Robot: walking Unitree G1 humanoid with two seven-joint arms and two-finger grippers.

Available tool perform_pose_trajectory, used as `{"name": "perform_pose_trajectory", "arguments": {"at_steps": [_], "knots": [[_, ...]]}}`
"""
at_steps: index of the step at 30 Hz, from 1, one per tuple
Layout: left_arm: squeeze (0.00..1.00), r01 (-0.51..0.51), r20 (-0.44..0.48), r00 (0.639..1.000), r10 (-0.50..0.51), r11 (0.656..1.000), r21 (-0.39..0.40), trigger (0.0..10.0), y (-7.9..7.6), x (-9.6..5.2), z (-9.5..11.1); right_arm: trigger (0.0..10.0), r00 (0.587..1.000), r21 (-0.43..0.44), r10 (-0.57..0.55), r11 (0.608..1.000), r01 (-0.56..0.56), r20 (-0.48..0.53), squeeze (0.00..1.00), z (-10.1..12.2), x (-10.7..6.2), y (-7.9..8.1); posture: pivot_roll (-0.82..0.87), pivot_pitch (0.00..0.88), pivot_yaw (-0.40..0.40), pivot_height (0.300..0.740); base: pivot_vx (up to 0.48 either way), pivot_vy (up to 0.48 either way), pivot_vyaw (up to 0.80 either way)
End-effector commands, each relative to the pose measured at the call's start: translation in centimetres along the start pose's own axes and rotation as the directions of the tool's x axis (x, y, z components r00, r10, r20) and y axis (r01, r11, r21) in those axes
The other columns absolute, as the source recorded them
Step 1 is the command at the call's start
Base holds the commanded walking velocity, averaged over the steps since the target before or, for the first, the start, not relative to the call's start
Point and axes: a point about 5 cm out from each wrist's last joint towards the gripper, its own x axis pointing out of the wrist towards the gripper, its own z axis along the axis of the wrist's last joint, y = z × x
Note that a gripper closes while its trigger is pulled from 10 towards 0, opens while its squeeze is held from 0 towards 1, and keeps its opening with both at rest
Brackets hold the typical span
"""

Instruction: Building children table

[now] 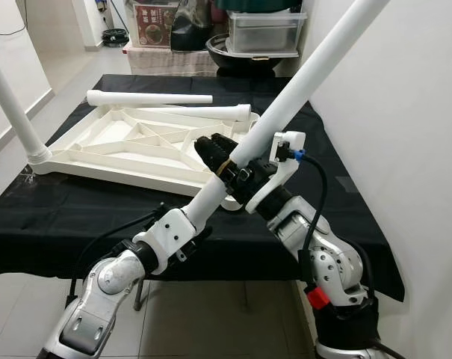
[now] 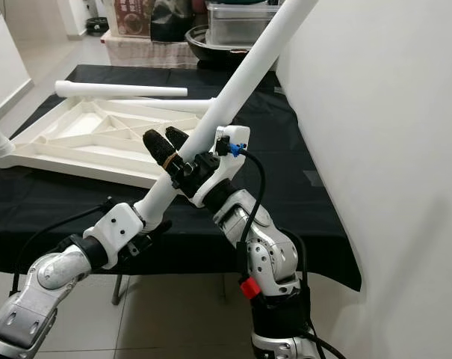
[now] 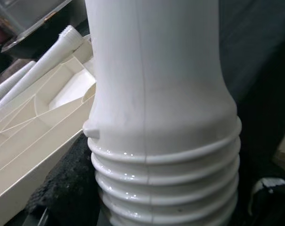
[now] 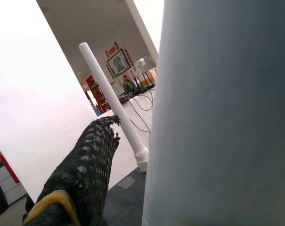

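A white tabletop (image 1: 98,149) lies upside down on the black-clothed table (image 1: 61,217). One white leg (image 1: 13,105) stands screwed into its near-left corner. A long white leg (image 1: 308,67) slants up to the right across the table's front edge. My left gripper (image 1: 196,228) is shut on the lower part of it, just above the table's front edge; the ribbed threaded end (image 3: 166,188) shows up close in the left wrist view. My right gripper (image 1: 218,149) sits against the middle of the same leg (image 4: 227,117), which passes between its fingers.
Two loose white legs (image 1: 147,98) (image 1: 211,112) lie along the tabletop's far side. A white wall (image 1: 405,112) stands close on the right. Bins and a box (image 1: 263,34) are stacked behind the table. Tiled floor lies to the left.
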Motion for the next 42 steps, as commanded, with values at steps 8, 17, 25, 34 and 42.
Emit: {"name": "perform_pose_trajectory", "arguments": {"at_steps": [8,17,25,34,42], "knots": [[0.00,0.146,0.033,0.989,-0.145,0.989,-0.017,10.0,-1.0,-0.8,0.3,10.0,1.000,-0.020,0.008,1.000,-0.008,0.010,0.00,0.0,0.1,-0.4,0.07,0.091,-0.022,0.740,0.000,0.000,0.00],[0.00,0.146,0.026,0.989,-0.145,0.989,-0.004,10.0,0.0,-1.1,0.1,10.0,0.999,-0.003,0.039,0.999,-0.040,-0.014,0.00,-0.3,-0.1,-0.2,0.07,0.091,-0.024,0.740,0.000,0.000,0.00],[0.00,0.159,0.036,0.987,-0.158,0.987,-0.006,10.0,0.4,-1.3,0.2,10.0,0.995,0.027,0.097,0.995,-0.096,-0.029,0.00,-0.5,-0.2,0.3,0.07,0.094,-0.022,0.740,0.000,0.000,0.00],[0.00,0.189,0.060,0.981,-0.186,0.981,-0.049,10.0,-0.1,-1.1,0.4,10.0,0.988,0.057,0.148,0.988,-0.145,-0.044,0.00,-1.1,-0.5,0.8,0.07,0.097,-0.025,0.740,0.000,0.000,0.00],[0.00,0.253,0.066,0.966,-0.248,0.964,-0.084,10.0,-0.8,-1.3,0.5,10.0,0.988,0.048,0.145,0.989,-0.143,-0.046,0.00,-1.1,-0.5,0.6,0.07,0.098,-0.023,0.740,0.000,0.000,0.00]]}}
